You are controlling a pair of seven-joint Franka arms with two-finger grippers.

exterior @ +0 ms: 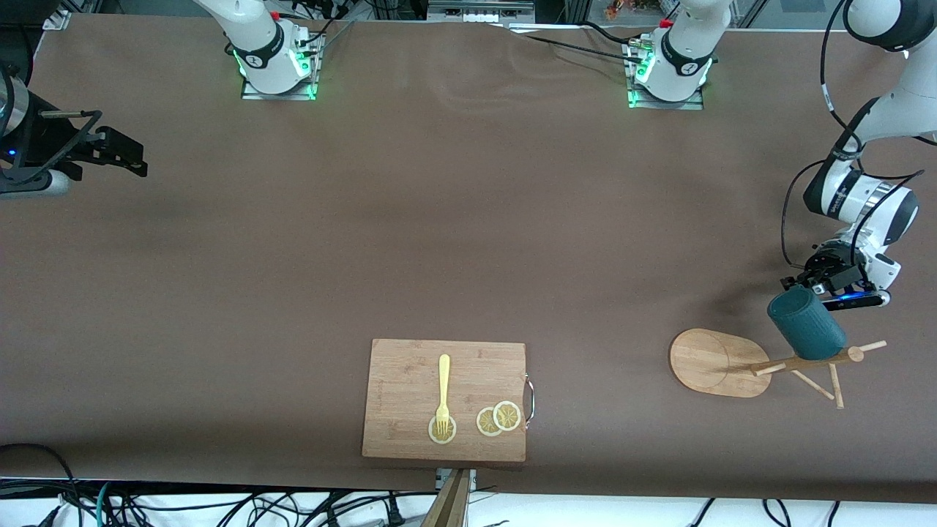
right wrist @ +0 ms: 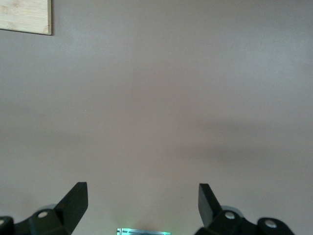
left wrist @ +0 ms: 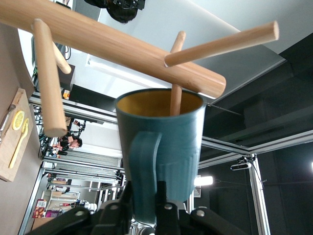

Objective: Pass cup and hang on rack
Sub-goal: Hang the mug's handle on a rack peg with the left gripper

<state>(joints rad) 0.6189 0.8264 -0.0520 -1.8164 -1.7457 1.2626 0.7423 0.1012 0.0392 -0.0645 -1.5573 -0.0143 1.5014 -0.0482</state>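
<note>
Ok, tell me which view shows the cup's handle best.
The left wrist view: the cup fills it, handle facing the camera above the left gripper. The front view shows only its ribbed wall by the rack. The right wrist view misses it.

**A Big Brown Table in a Work Room**

The table (exterior: 454, 219) has a flat brown cover that fills most of the front view. Along its near edge, black cables (exterior: 219, 509) lie in a tangle on a white floor. Green lights (exterior: 278, 88) glow by the top edge. In the left wrist view, a pale ceiling (left wrist: 161, 24) shows, with metal frames (left wrist: 254, 147) and one bright lamp (left wrist: 205, 181).
</note>
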